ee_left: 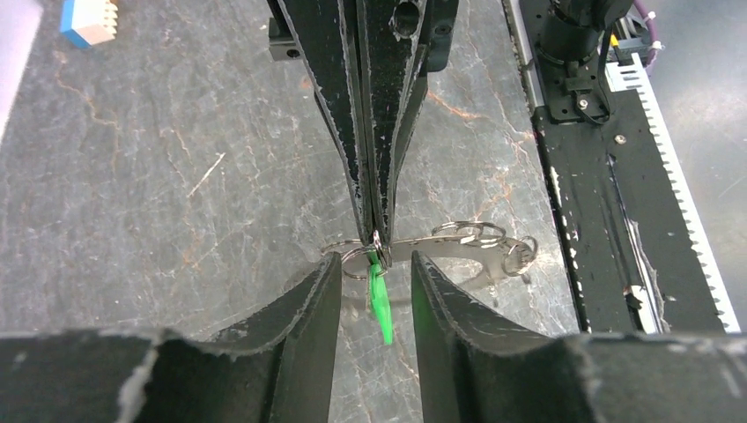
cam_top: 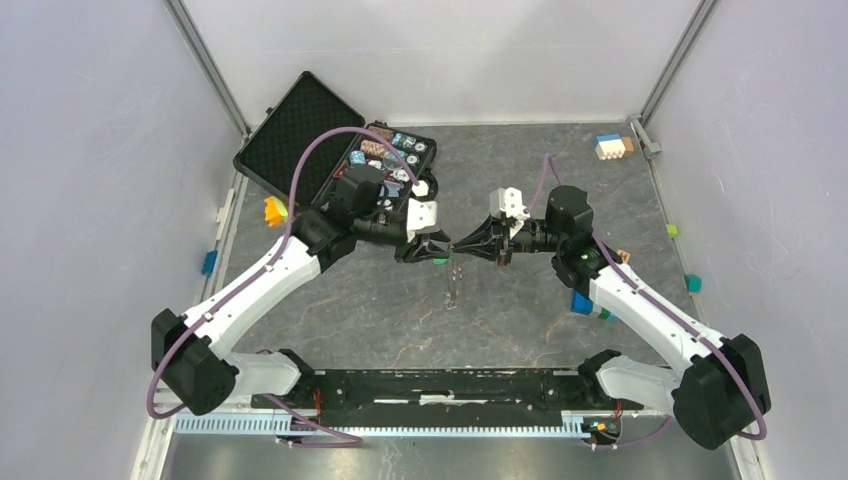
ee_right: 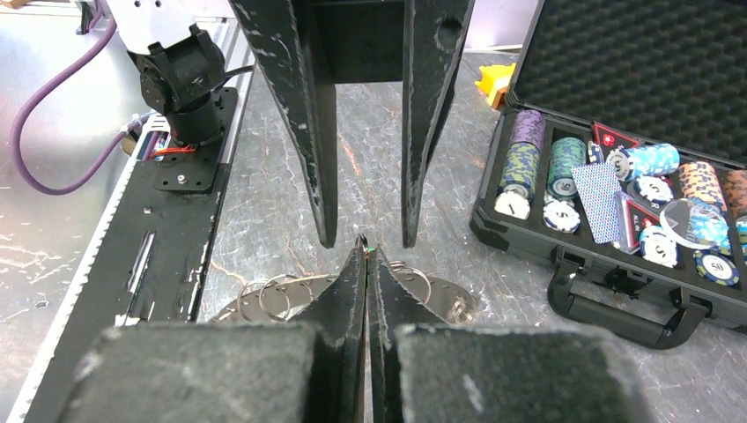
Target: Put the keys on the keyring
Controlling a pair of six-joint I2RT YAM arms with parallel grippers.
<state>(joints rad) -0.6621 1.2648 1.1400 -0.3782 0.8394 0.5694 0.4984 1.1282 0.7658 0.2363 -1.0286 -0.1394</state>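
Here the right gripper is clenched on a small ring. The green key hangs from it, between the released left gripper's fingers, above the desk.

bright even light, soft shadows, sharp focus

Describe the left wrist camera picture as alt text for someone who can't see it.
The shut right gripper pinches the keyring, and a green key hangs just below, between the open left gripper's fingers, above the grey table.
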